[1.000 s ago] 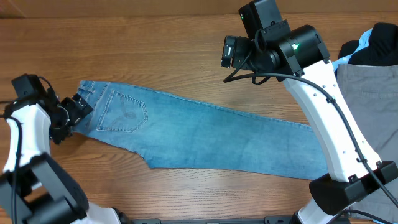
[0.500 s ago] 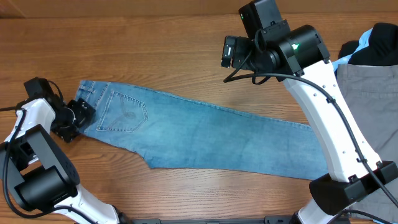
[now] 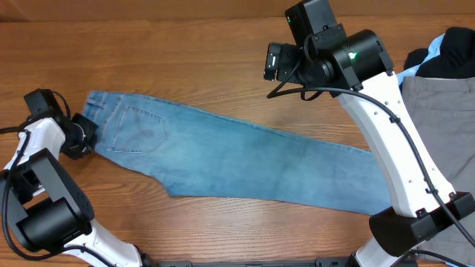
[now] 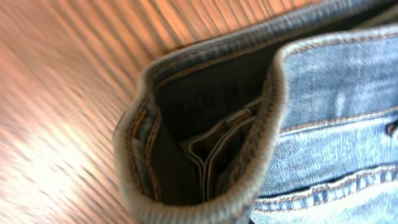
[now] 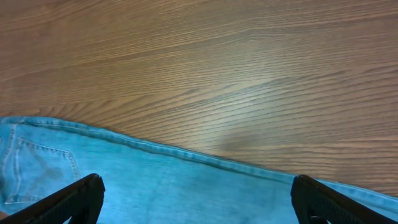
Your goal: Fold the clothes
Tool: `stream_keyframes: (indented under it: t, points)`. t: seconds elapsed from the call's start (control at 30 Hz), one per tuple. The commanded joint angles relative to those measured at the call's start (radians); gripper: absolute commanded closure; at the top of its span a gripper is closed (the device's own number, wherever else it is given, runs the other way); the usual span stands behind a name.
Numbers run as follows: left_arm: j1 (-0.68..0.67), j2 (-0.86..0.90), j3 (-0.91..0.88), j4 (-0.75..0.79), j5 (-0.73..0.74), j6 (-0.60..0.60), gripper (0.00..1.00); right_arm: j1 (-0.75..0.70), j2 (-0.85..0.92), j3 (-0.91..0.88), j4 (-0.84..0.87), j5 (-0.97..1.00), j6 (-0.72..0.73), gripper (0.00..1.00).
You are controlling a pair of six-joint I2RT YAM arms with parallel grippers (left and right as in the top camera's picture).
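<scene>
- while the light-blue jeans (image 3: 245,159) lie flat across the wooden table (image 3: 185,52), the left gripper (image 3: 80,138) clamps their waistband (image 4: 268,118).
- right gripper (image 5: 198,198) hangs over the bare table beyond the leg, fingers wide apart.

No legible text, label, brand, number or sign in any view, jeans (image 3: 223,159) show plain stitching only, waistband (image 4: 205,124) close-up carries no readable tag, left wrist view blurred.
</scene>
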Motion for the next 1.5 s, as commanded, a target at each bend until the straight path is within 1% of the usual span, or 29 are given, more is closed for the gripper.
stream_keyframes:
  t: [0.0, 0.13, 0.2, 0.33, 0.37, 0.43, 0.47, 0.53, 0.57, 0.67, 0.7, 0.83, 0.87, 0.9, 0.93, 1.1, 1.3, 1.4, 1.47]
  points:
    - [0.089, 0.021, 0.008, 0.042, -0.174, -0.104, 0.96, -0.002, -0.001, 0.002, 0.003, 0.002, 0.004, 0.00]
    - [0.182, 0.021, 0.009, 0.072, -0.185, -0.164, 0.96, -0.002, -0.001, 0.002, 0.003, 0.002, 0.004, 0.00]
    - [0.224, 0.021, 0.010, 0.080, -0.161, -0.166, 0.95, -0.002, -0.001, 0.002, 0.003, 0.002, 0.004, 0.00]
    - [0.264, 0.021, 0.010, 0.083, -0.120, -0.166, 0.92, -0.002, -0.001, 0.002, 0.003, 0.002, 0.004, 0.00]
    - [0.266, 0.021, 0.010, 0.086, -0.119, -0.165, 0.87, -0.002, -0.001, 0.002, 0.003, 0.002, 0.004, 0.00]
    - [0.266, 0.021, 0.010, 0.100, -0.115, -0.142, 0.70, -0.002, -0.001, 0.002, 0.003, 0.002, 0.004, 0.00]
    - [0.265, 0.021, 0.010, 0.111, -0.107, -0.121, 0.69, -0.002, -0.001, 0.002, 0.003, 0.002, 0.004, 0.00]
    - [0.264, 0.021, 0.010, 0.140, -0.069, -0.064, 0.61, -0.002, -0.001, 0.002, 0.003, 0.002, 0.004, 0.00]
    - [0.264, 0.021, 0.011, 0.152, -0.047, -0.034, 0.60, -0.002, -0.001, 0.002, 0.003, 0.002, 0.004, 0.00]
    - [0.262, 0.021, 0.022, 0.158, -0.018, 0.012, 0.64, -0.002, -0.001, 0.002, 0.003, 0.002, 0.004, 0.00]
    - [0.262, 0.021, 0.027, 0.158, -0.013, 0.023, 0.63, -0.002, -0.001, 0.002, 0.003, 0.002, 0.004, 0.00]
    - [0.253, 0.021, 0.050, 0.151, -0.004, 0.077, 0.38, -0.002, -0.001, 0.002, 0.003, 0.002, 0.004, 0.00]
    - [0.249, 0.021, 0.057, 0.145, -0.004, 0.095, 0.29, -0.002, -0.001, 0.002, 0.003, 0.002, 0.004, 0.00]
    - [0.245, 0.021, 0.068, 0.128, -0.005, 0.109, 0.08, -0.002, -0.001, 0.002, 0.003, 0.002, 0.004, 0.00]
    - [0.242, 0.021, 0.078, 0.110, -0.009, 0.112, 0.00, -0.002, -0.001, 0.002, 0.003, 0.002, 0.004, 0.00]
    - [0.234, 0.020, 0.156, 0.001, -0.002, 0.108, 0.00, -0.002, -0.001, 0.002, 0.003, 0.002, 0.004, 0.00]
    - [0.226, 0.014, 0.306, -0.172, 0.009, 0.105, 0.00, -0.002, -0.001, 0.002, 0.003, 0.002, 0.005, 0.00]
    - [0.225, 0.009, 0.393, -0.257, 0.008, 0.075, 0.00, -0.002, -0.001, 0.002, 0.003, 0.002, 0.004, 0.00]
    - [0.226, 0.006, 0.461, -0.339, -0.001, 0.034, 0.00, -0.002, -0.001, 0.002, 0.003, 0.002, 0.004, 0.00]
